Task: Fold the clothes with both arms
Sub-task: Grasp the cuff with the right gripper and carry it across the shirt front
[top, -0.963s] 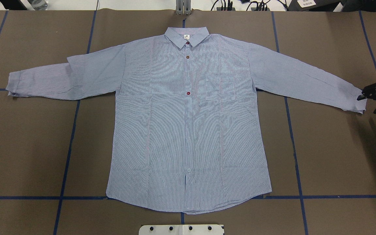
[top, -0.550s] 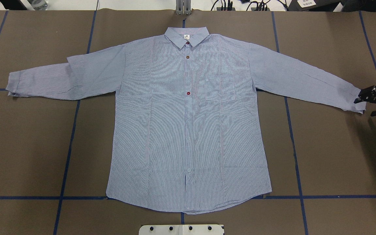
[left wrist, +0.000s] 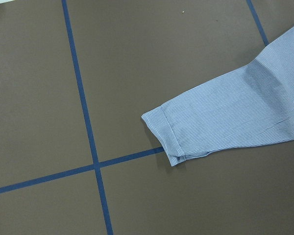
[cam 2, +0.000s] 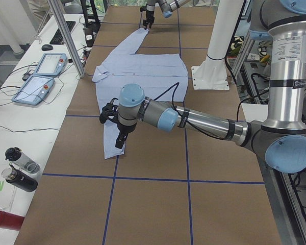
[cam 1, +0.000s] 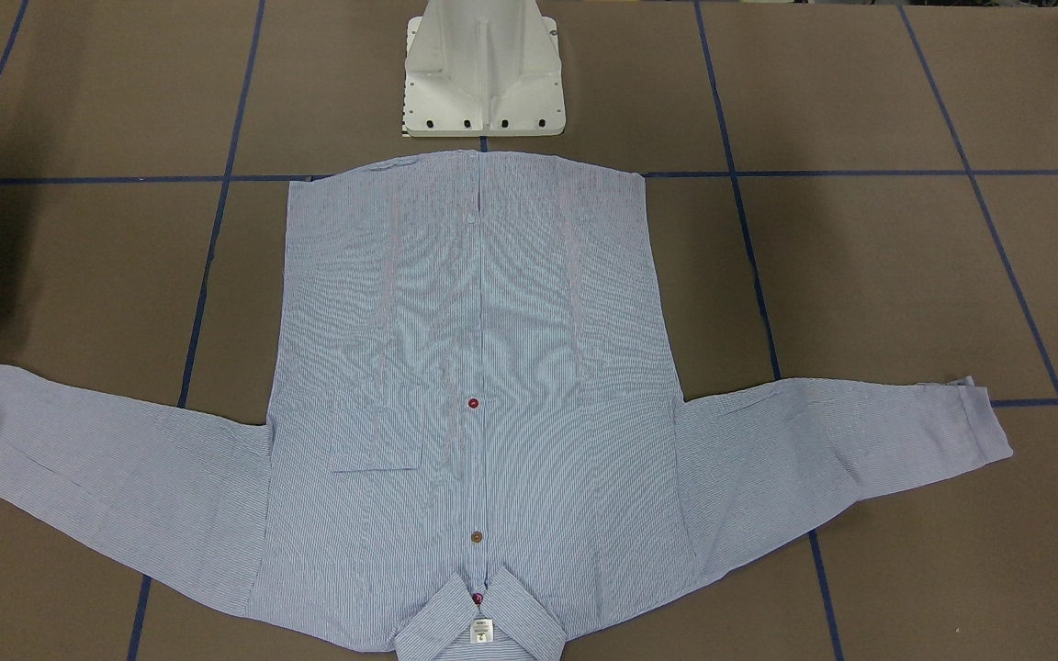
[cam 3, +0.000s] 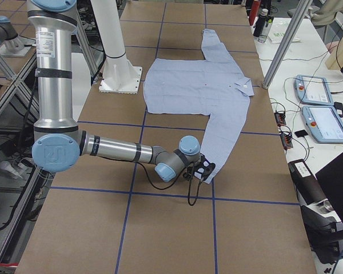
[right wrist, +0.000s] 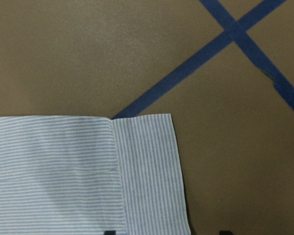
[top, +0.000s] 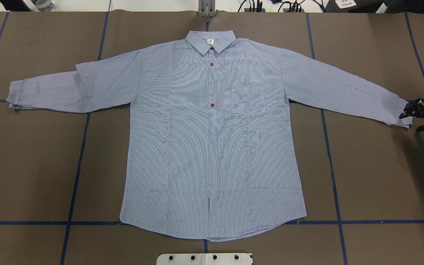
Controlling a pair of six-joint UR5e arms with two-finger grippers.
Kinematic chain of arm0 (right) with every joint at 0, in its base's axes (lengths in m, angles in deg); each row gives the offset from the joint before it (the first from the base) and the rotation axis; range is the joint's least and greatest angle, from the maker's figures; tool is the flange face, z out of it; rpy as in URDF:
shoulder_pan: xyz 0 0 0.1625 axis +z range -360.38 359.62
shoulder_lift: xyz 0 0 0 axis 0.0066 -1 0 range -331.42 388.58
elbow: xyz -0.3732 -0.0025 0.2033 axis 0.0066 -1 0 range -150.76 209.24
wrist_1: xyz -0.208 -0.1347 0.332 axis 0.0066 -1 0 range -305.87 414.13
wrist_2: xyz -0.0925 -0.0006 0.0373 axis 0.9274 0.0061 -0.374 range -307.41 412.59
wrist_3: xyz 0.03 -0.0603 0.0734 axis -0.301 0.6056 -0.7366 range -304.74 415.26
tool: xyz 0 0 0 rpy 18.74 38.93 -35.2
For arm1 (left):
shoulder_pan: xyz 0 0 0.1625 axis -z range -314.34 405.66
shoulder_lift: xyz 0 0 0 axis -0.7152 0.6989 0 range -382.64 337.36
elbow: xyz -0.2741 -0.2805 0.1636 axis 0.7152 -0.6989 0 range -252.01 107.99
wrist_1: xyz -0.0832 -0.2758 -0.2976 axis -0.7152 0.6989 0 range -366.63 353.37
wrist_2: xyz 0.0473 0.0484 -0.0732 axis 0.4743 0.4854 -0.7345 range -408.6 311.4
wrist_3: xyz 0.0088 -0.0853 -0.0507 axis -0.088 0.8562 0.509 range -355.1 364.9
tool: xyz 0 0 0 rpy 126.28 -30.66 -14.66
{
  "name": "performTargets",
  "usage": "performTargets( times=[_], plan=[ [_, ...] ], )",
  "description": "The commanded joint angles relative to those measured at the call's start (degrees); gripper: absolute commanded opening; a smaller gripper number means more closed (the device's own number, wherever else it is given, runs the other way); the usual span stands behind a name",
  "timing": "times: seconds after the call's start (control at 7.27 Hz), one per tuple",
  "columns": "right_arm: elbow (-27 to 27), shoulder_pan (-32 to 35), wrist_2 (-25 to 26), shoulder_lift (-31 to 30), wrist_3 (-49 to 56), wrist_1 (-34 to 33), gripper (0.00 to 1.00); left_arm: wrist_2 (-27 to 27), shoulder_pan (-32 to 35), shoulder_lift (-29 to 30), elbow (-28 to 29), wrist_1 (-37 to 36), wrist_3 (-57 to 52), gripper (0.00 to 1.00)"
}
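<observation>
Overhead exterior, R arm (cam 3: 117, 150) stretched low, R fingers (top: 413, 108) spread astride shirt cuff (top: 399, 112), L fingers (cam 2: 120, 139) unclear

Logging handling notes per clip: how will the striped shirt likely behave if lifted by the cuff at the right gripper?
Probably floppy: the shirt lies flat with soft wrinkles, so a lifted cuff should trail a sagging sleeve. Likely light, being thin fabric. The doubled cuff looks slightly firmer, a fair edge for the open right gripper.
</observation>
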Motion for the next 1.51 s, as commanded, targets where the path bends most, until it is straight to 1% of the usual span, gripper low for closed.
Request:
performTargets(
  times=[0.0, 0.14, 0.28, 0.41, 0.55, 0.83, 0.96, 1.1, 1.38],
  plan=[
    [-0.1, 0.0, 0.0, 0.1, 0.0, 0.0, 0.17, 0.0, 0.0, 0.0, -0.1, 0.0, -0.1, 1.00],
    [0.0, 0.0, -0.1, 0.1, -0.2, 0.0, 0.04, 0.0, 0.0, 0.0, -0.1, 0.0, -0.1, 1.00],
    [0.3, 0.0, -0.3, 0.8, -0.4, 0.0, 0.00, 0.0, 0.0, 0.0, 0.0, 0.0, -0.2, 1.00],
    [0.4, 0.0, -0.5, 1.3, -0.3, 0.0, 0.00, 0.0, 0.0, 0.0, 0.0, 0.0, -0.3, 1.00],
    [2.1, 0.1, -0.7, 1.3, -0.4, 0.0, 0.00, 0.0, 0.0, 0.0, 0.0, 0.0, -0.3, 1.00],
    [8.0, 0.1, -0.5, 1.8, -0.4, -1.5, 0.00, 0.0, 0.0, 0.0, -0.2, 0.0, -0.3, 1.00],
    [10.5, 0.0, -0.5, 4.0, -2.5, -4.4, 0.00, 0.0, 0.0, 0.0, -0.4, 0.0, -0.2, 1.00],
    [12.2, -1.1, -0.7, 8.6, -6.0, -9.2, 0.00, 0.0, 0.0, 0.0, -0.4, 0.0, -0.2, 1.00],
    [12.7, -4.8, -0.6, 17.6, -10.3, -14.6, 0.00, 0.0, 0.0, -0.1, -0.4, -0.1, -0.2, 1.00]
  ],
)
